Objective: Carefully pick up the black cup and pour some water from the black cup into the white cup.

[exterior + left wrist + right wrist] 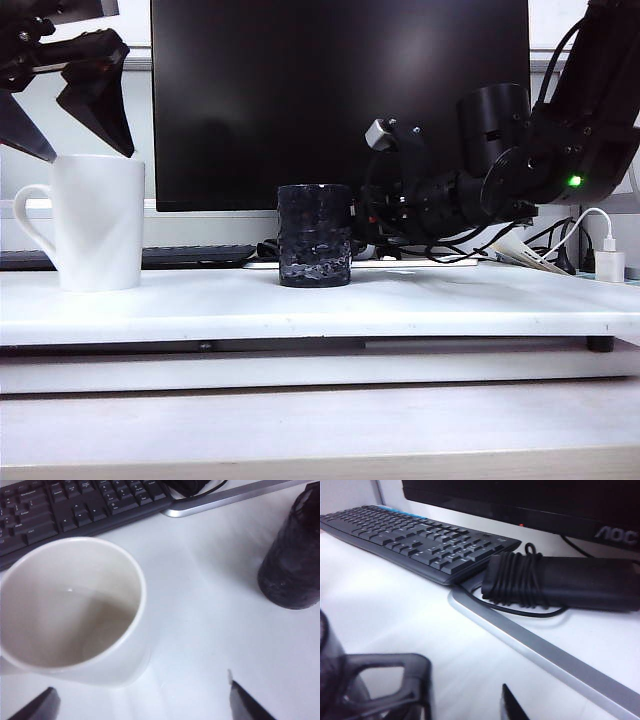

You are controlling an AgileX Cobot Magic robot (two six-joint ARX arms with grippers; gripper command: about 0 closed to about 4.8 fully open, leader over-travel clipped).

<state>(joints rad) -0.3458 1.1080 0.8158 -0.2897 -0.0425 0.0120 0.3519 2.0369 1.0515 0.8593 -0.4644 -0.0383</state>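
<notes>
Your right gripper (465, 700) sits low to the right of the black cup (315, 235) at mid-table, fingers parted and gripping nothing; square them around its sides before squeezing. Your left gripper (75, 110) hovers wide above the white cup (97, 222).

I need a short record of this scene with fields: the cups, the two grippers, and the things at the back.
black cup: upright at table centre, not lifted
white cup: upright on the left, handle facing outward; empty
left gripper: open, above the white cup, empty
right gripper: low by the black cup on its right; closure unclear
keyboard: behind the cups
monitor: at the back, screen dark
table: white
</notes>
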